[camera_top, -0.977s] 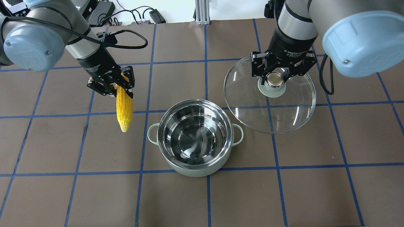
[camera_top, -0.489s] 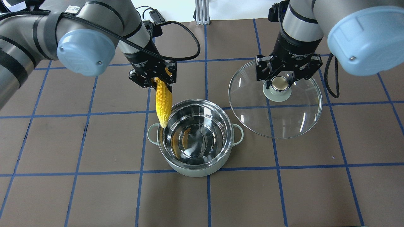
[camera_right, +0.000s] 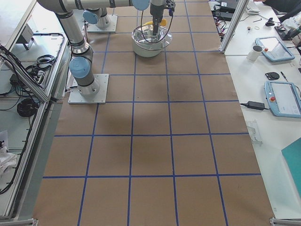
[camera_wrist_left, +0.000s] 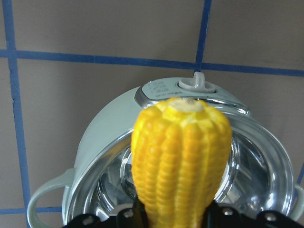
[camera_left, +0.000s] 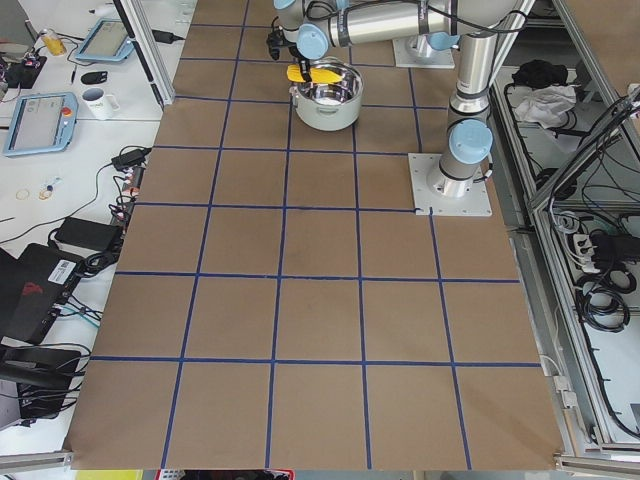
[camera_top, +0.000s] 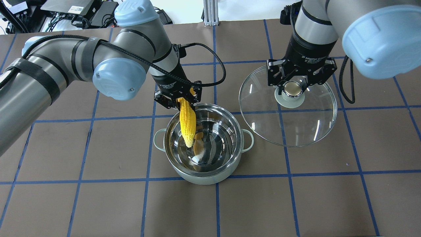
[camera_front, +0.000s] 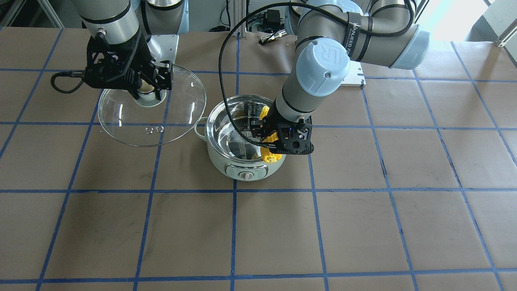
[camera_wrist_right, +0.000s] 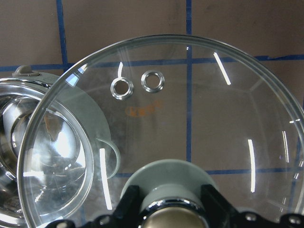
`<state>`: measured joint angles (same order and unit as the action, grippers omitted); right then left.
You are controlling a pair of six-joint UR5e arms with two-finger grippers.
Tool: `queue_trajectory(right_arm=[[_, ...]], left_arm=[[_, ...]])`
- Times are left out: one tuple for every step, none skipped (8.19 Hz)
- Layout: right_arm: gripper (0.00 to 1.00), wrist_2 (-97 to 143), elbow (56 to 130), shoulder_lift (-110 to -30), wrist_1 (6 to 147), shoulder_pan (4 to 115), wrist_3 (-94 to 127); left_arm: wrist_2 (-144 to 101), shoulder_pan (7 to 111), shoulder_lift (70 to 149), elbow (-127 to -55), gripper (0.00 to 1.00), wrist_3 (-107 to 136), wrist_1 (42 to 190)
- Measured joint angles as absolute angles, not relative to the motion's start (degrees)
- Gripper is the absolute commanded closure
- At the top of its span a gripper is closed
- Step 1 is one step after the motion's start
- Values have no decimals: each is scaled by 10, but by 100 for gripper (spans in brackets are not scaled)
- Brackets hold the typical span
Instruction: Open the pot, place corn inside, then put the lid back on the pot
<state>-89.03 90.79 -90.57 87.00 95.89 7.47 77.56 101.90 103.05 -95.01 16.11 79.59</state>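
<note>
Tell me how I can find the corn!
Look at the middle of the brown table for the shiny round pot. Over its open top, the left gripper holds the corn nearly level. It is the only bright yellow, bumpy thing; the lid nearby is clear glass.

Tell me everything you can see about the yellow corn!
The yellow ear of corn has neat rows of bumpy kernels and narrows toward its tip. The left arm's black two-finger tool is shut near its thick end. It is held nearly level over the open mouth of the round mint-green pot with the shiny steel inside. Whether the tip touches the steel cannot be told.
</note>
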Motion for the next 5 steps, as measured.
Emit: queue_trajectory(right_arm=[[100, -891, 908, -906, 870, 959, 75], [100, -891, 908, -906, 869, 959, 75], [100, -891, 908, -906, 869, 959, 75], [100, -891, 908, -906, 869, 959, 74], [100, -891, 908, -906, 869, 959, 74]], left_arm=[[770, 1023, 1031, -959, 100, 173, 793], [768, 1032, 1033, -963, 100, 186, 792], [767, 1044, 1034, -966, 100, 195, 791], [767, 1054, 1035, -967, 100, 199, 791], [767, 1059, 1035, -968, 100, 200, 791]])
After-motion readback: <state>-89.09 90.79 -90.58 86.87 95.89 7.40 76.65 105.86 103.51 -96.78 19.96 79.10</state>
